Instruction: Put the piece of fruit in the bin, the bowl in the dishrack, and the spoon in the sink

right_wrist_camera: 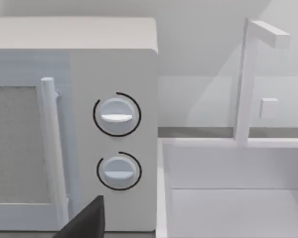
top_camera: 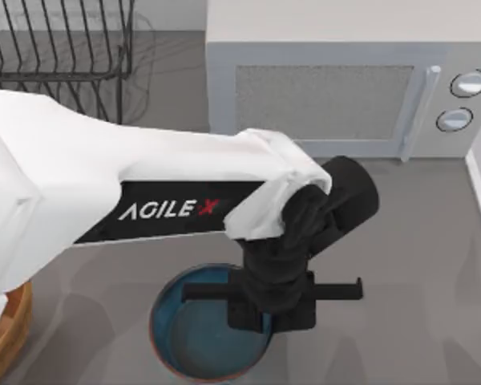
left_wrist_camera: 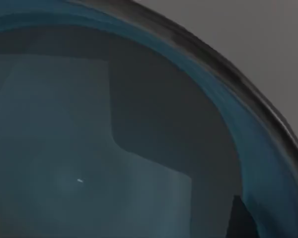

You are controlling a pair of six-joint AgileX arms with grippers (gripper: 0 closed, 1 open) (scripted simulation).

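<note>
The blue-teal bowl (top_camera: 194, 337) sits near the table's front edge, its reddish-brown outer edge showing. My left arm reaches across from the left, and its gripper (top_camera: 269, 311) hangs over the bowl's right rim. The left wrist view looks straight into the bowl (left_wrist_camera: 89, 148) from very close, with its dark rim curving past. The black wire dishrack (top_camera: 60, 48) stands at the back left. A piece of the tan bin (top_camera: 8, 341) shows at the front left corner. The white sink (right_wrist_camera: 238, 198) lies right of the microwave. A dark part of my right gripper (right_wrist_camera: 89, 220) shows low in its wrist view. The piece of fruit and the spoon are out of view.
A white microwave (top_camera: 337, 80) with two dials stands at the back, right of the dishrack. A white faucet (right_wrist_camera: 248, 79) rises behind the sink. Grey tabletop lies open to the right of the bowl.
</note>
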